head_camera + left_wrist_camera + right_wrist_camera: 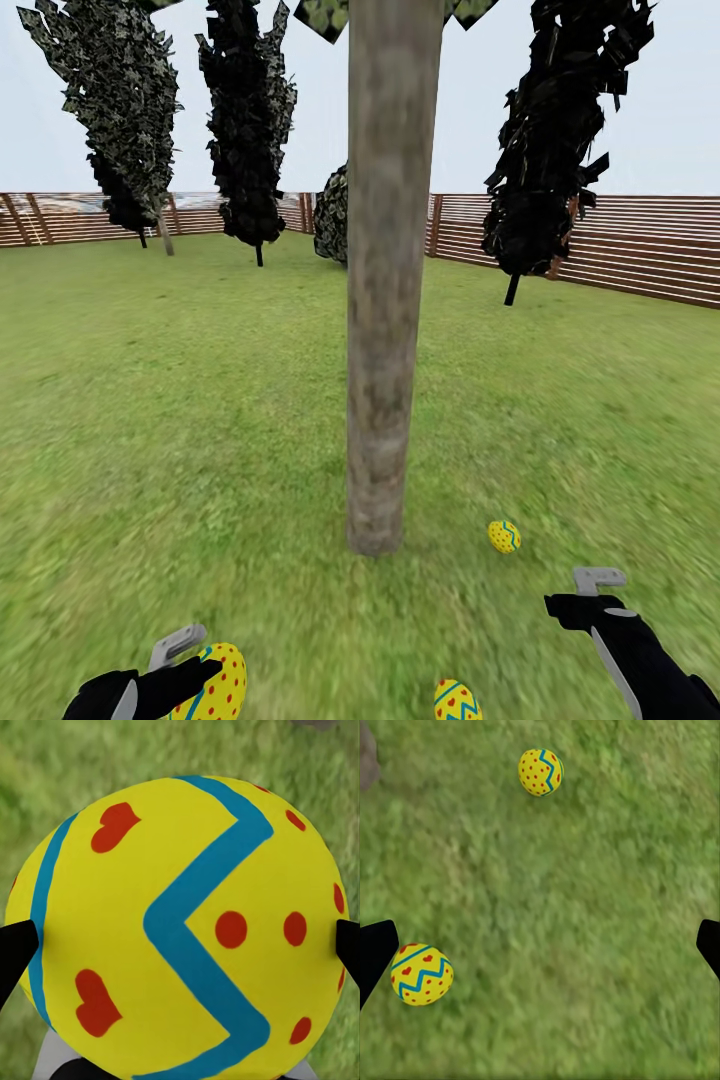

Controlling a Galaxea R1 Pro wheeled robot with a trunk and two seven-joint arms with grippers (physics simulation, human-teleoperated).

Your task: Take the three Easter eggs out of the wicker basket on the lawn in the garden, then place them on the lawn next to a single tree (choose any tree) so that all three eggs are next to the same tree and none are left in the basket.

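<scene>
The tree [382, 300] with its thick grey-brown trunk rises from the lawn [180, 420] straight ahead. One Easter egg [504, 536] lies on the grass just right of the trunk's base, and a second egg [456, 701] lies nearer me. My left gripper [195, 672] is shut on a third egg [222, 688], low at the left; that egg [180, 922] sits between the black fingertips [15, 952]. My right gripper [586, 596] hangs open over the grass, looking down on the two lying eggs [541, 772] [421, 973]. The wicker basket is out of view.
Slim dark trees [250, 120] [555, 140] and a bush [332, 215] stand further back. A brown slat fence [620, 250] closes the garden behind them. Open grass spreads left and right of the trunk.
</scene>
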